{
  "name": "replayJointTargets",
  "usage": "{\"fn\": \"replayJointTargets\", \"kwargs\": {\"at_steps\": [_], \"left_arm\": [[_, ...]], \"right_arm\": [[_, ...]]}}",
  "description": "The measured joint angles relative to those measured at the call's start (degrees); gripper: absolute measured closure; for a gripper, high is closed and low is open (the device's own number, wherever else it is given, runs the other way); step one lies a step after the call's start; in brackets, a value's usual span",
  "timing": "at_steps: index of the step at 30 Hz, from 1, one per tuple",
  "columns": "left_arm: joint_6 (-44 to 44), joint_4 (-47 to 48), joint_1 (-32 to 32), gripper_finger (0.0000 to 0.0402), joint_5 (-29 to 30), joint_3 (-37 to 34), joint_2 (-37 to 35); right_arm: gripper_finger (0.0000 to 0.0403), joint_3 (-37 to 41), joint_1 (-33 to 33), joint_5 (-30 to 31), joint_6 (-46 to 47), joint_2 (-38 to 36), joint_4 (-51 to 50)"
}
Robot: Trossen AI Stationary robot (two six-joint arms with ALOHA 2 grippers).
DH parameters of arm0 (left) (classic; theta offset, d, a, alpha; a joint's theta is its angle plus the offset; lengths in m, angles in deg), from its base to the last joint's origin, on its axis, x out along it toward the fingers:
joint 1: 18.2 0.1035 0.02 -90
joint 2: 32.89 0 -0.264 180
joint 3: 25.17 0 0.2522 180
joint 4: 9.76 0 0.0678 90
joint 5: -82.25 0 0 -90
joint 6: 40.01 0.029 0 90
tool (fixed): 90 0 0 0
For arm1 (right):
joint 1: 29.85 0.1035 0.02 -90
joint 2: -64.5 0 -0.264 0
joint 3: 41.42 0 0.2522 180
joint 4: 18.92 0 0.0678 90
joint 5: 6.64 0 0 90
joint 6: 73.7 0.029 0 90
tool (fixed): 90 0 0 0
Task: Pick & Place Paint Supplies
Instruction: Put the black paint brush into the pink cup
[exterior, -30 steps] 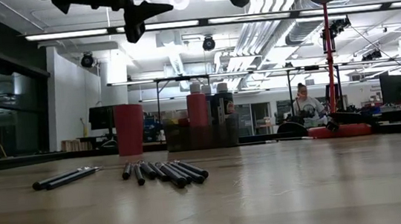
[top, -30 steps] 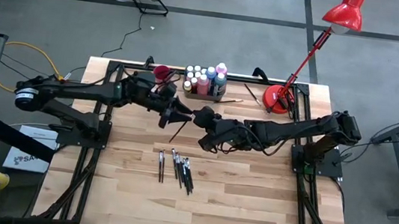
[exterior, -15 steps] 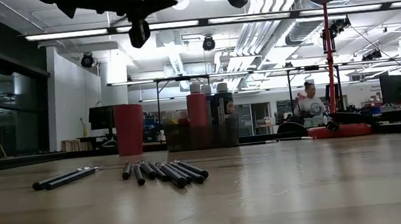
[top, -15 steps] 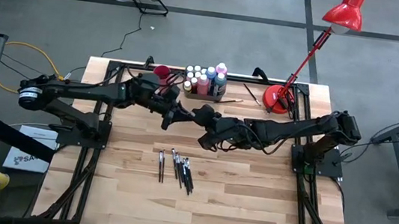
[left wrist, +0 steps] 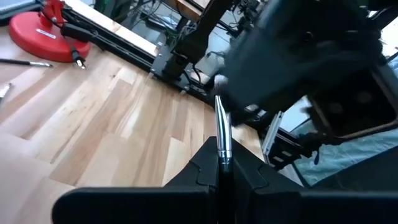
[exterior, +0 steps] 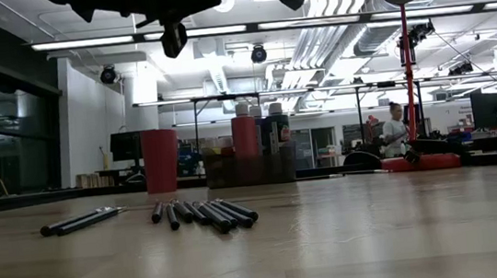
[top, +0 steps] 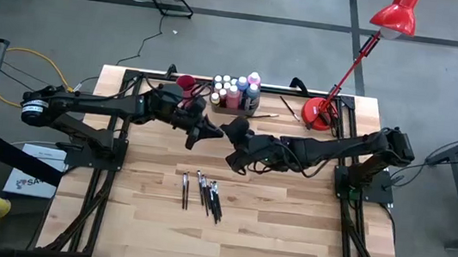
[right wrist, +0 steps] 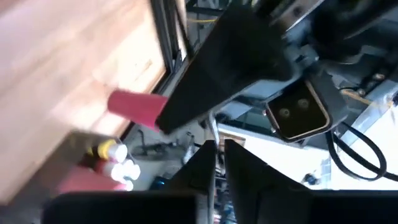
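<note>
A thin paintbrush (left wrist: 222, 127) with a silver ferrule hangs in the air between my two grippers, above the middle of the table's far half. My left gripper (top: 210, 132) (left wrist: 221, 163) comes from the table's left and is shut on it. My right gripper (top: 228, 132) (right wrist: 217, 150) faces it from the right, with the brush's thin shaft (right wrist: 213, 134) between its nearly closed fingers. Several more dark-handled brushes (top: 203, 193) (exterior: 191, 212) lie flat on the table nearer the front. Paint bottles stand in the grey tray (top: 233, 107) at the far edge. My left gripper pinches the brush's dark handle just behind the ferrule (left wrist: 224, 154) between its two fingers. The fingers come about level from the table's left and lie along the brush, which sticks out ahead of them, clear of the table. My right gripper has the brush's other end (right wrist: 214, 157) between its two fingers, which come about level from the table's right. The shaft lies against one finger with a thin slit of light beside it. Which part of the brush this is cannot be told.
A red cup (top: 186, 82) (exterior: 160, 160) stands left of the tray. A red desk lamp's base (top: 319, 114) sits at the far right, with one loose brush (top: 267, 115) beside it. Bare wood lies in front of the brushes and on the near half.
My left gripper's fingers stood apart around the brush a second ago and have shut on it. Both arms have stayed where they were, above the table.
</note>
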Motion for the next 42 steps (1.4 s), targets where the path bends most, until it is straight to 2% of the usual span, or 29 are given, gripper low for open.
{"fn": "replayJointTargets", "kwargs": {"at_steps": [5, 9, 14, 17, 21, 27, 33, 37, 42], "left_arm": [[3.8, 0.0, 0.1, 0.0397, 2.0, 0.0, 0.0], [11.4, 0.0, 0.1, 0.0397, 4.5, 0.0, 0.0], [23.5, -0.3, 1.8, 0.0397, 13.0, -0.1, -2.2], [29.7, 0.2, 4.0, 0.0397, 17.3, -0.1, -3.5], [34.1, -1.5, 8.8, 0.0398, 18.0, -0.9, -4.5], [31.7, -19.3, 18.8, 0.0398, 10.0, -10.7, -4.6], [32.1, -40.1, 28.5, 0.0398, 7.4, -21.2, -3.4], [29.0, -48.2, 33.4, 0.0398, 6.8, -24.1, -0.7], [27.2, -56.4, 36.6, 0.0398, 4.9, -24.3, 6.5]], "right_arm": [[0.0326, 0.0, 0.1, 1.7, 9.7, 0.0, 0.9], [0.0273, 0.0, -0.1, 8.6, 20.6, 0.0, 1.8], [0.0213, 0.0, -0.8, 17.8, 35.5, -0.9, 0.3], [0.0188, 0.0, -1.3, 20.5, 44.4, -1.6, -2.8], [0.0175, 0.0, -1.7, 22.5, 54.8, -2.5, -7.1], [0.0176, 0.0, -1.5, 24.7, 58.6, -2.5, -8.6], [0.0176, 0.0, -1.5, 25.3, 60.5, -2.5, -8.8], [0.0176, 0.0, -1.7, 25.1, 60.8, -2.5, -8.8], [0.0176, 0.0, -2.5, 24.5, 60.8, -2.5, -8.8]]}}
